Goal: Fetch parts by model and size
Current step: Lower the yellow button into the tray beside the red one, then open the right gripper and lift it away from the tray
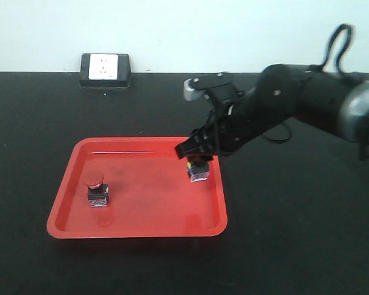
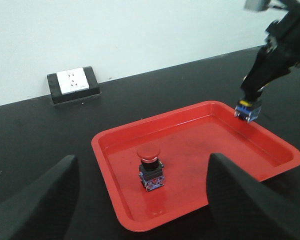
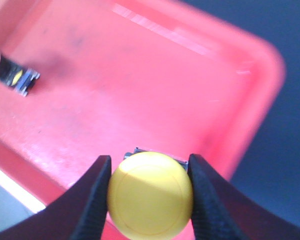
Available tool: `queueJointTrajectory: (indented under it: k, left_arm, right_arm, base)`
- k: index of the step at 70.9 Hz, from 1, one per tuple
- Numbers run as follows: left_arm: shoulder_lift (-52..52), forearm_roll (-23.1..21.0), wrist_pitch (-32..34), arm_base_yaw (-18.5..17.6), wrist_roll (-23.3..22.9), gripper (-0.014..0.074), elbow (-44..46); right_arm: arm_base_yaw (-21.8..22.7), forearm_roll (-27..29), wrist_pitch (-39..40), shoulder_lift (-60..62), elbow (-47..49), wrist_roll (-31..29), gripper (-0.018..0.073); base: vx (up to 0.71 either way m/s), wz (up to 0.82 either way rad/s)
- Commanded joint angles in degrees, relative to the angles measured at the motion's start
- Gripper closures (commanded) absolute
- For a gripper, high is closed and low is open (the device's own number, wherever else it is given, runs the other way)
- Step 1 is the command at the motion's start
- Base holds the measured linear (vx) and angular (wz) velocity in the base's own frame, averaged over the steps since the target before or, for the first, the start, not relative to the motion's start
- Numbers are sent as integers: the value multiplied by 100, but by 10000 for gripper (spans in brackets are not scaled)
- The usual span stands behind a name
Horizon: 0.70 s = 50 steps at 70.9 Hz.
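Note:
A red tray (image 1: 135,232) lies on the black table. In its left part stands the red mushroom-cap switch (image 1: 95,187) on a dark base, upright and free. My right gripper (image 1: 197,157) is shut on the yellow switch (image 1: 198,172), low over the tray's far right part; whether its base touches the floor I cannot tell. The right wrist view shows the yellow cap (image 3: 150,195) squeezed between both fingers of the right gripper (image 3: 149,158). My left gripper (image 2: 141,157) is open and holds nothing, in front of the tray (image 2: 115,165), facing the red switch (image 2: 150,167).
A black box with a white socket plate (image 1: 105,69) sits at the table's back edge against the white wall. Black tabletop surrounds the tray on all sides.

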<state>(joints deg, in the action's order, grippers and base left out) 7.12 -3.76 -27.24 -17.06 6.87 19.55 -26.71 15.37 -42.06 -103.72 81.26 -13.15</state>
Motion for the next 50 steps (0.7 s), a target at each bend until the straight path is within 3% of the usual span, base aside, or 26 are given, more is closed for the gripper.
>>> queueJointTrajectory:
  k: [1, 27, 35, 50]
  left_arm:
    - [59, -39, 446, 4, 8, 83, 127]
    - [59, -39, 446, 4, 8, 83, 127]
    - [59, -39, 446, 4, 8, 83, 127]
    - [59, -39, 446, 4, 8, 83, 127]
  right_arm:
    - [7, 32, 75, -31, 365, 194, 554]
    - [5, -23, 216, -725, 426, 239, 491]
    - [5, -18, 169, -807, 426, 245, 391]
    - [5, -18, 164, -704, 426, 379, 112]
  base:
    - [0, 0]
    - [0, 0]
    - [0, 0]
    - [0, 0]
